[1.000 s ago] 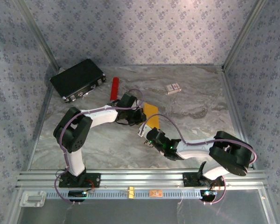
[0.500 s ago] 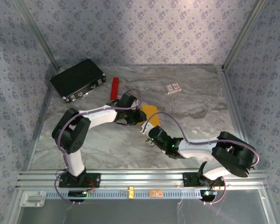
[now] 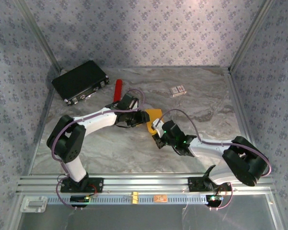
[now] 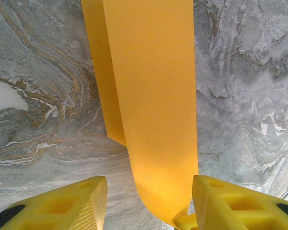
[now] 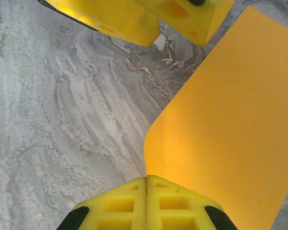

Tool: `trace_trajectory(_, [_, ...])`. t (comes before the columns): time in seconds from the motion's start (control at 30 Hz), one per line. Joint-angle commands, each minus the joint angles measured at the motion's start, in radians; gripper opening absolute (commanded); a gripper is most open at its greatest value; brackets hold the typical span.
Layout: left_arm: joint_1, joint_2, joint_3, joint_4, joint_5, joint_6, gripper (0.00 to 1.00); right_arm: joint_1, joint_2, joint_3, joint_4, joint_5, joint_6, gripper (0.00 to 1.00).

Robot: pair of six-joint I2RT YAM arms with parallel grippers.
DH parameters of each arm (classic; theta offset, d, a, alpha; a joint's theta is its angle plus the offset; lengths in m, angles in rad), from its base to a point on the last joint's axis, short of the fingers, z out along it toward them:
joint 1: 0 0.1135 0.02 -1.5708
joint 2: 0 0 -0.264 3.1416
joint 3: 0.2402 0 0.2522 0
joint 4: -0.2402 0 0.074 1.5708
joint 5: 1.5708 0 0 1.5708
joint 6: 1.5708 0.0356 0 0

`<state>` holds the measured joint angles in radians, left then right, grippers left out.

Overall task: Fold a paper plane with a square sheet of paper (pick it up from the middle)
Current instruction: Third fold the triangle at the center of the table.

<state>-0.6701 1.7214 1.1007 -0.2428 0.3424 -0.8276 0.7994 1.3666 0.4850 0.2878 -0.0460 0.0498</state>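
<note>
Early on: the square sheet of paper (image 4: 149, 96) lies mid-table, loosely doubled over, no dart creases yet, the left gripper (image 4: 149, 187) parted astride it, the right gripper (image 5: 147, 182) closed, tips on its near end

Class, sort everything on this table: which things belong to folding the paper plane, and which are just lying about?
Belong: square sheet of paper, right gripper pinching it.
Lying about: black case, red cylinder, small white-and-red box.

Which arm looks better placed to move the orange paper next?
Probably the right. The right gripper is shut on the paper at its edge; the left gripper is open, with the paper between its fingers.
</note>
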Motion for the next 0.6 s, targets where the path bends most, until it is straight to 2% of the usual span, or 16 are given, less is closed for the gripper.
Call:
trace_trajectory(0.0, [-0.007,-0.030,0.018,-0.024,-0.015,0.016,0.50,-0.034,-0.021,0.000,-0.021,-0.134,0.080,0.01])
trace_trajectory(0.33, [-0.004,-0.025,0.054,-0.034,-0.006,0.034,0.48,-0.105,0.014,0.047,-0.029,-0.336,0.203,0.01])
trace_trajectory(0.57, [0.020,-0.008,0.086,-0.036,0.027,0.057,0.33,-0.114,0.059,0.091,-0.047,-0.418,0.246,0.01])
